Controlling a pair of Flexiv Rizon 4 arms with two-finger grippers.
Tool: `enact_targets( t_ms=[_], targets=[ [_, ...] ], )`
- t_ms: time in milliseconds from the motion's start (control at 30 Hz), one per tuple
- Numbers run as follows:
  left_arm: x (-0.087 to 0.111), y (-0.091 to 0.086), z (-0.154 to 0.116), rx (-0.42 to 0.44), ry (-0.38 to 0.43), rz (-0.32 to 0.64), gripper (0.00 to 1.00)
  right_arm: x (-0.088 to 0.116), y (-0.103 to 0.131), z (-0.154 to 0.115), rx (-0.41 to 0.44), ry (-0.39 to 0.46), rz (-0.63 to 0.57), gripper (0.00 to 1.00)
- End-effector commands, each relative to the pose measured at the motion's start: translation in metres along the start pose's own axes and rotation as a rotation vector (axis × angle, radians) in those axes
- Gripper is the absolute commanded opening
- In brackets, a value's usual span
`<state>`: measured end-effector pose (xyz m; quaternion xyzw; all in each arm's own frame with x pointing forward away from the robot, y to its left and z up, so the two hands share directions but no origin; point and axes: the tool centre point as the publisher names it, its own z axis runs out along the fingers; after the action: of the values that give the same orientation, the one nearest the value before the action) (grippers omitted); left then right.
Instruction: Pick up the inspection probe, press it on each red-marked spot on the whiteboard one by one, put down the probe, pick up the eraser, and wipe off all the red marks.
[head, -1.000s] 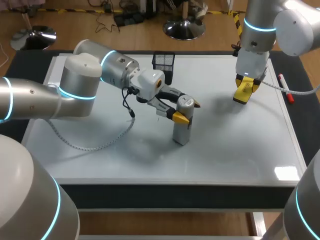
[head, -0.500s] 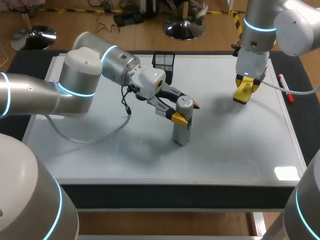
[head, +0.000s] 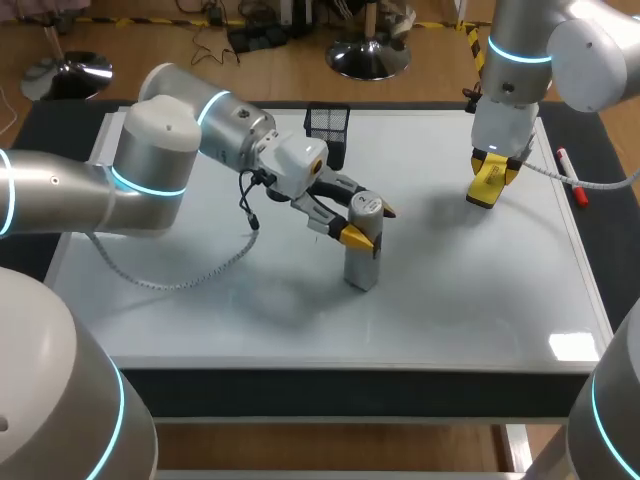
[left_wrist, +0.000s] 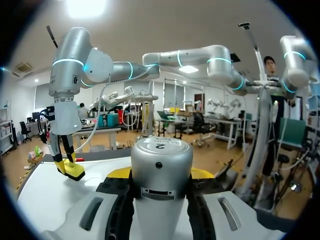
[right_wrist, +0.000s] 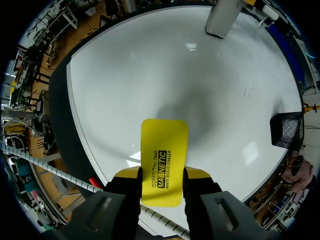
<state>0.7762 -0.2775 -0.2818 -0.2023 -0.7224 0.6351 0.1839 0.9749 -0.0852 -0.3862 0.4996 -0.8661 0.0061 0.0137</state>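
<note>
The inspection probe (head: 362, 255), a silver cylinder, stands upright near the middle of the whiteboard (head: 470, 290), its foot at the board's surface. My left gripper (head: 370, 222) is shut on its upper part, and the left wrist view shows the probe (left_wrist: 161, 180) filling the gap between the fingers. My right gripper (head: 487, 185) hangs over the board's far right part, shut on the yellow eraser (head: 486, 182). The eraser (right_wrist: 162, 160) sticks out ahead of the fingers, a little above the board. I see no red marks on the board.
A black mesh basket (head: 327, 128) stands at the board's far edge behind the left gripper. A red-capped marker (head: 572, 178) lies on the dark mat just off the board's right edge. My left arm's cable (head: 190, 285) droops over the board's left part.
The left arm's elbow has shifted a little toward the far side and the probe's top has moved very slightly left. The right arm and eraser have kept still.
</note>
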Motion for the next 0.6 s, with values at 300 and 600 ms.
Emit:
enact_targets(
  t_ms=[300, 600],
  targets=[
    [0.001, -0.005, -0.003, 0.003, 0.002, 0.009, 0.00, 0.000, -0.001, -0.001, 0.001, 0.004, -0.002, 0.00],
    [-0.007, -0.022, -0.025, 0.051, -0.024, 0.005, 0.00, 0.000, -0.001, -0.001, 0.001, 0.004, -0.002, 0.00]
  ],
)
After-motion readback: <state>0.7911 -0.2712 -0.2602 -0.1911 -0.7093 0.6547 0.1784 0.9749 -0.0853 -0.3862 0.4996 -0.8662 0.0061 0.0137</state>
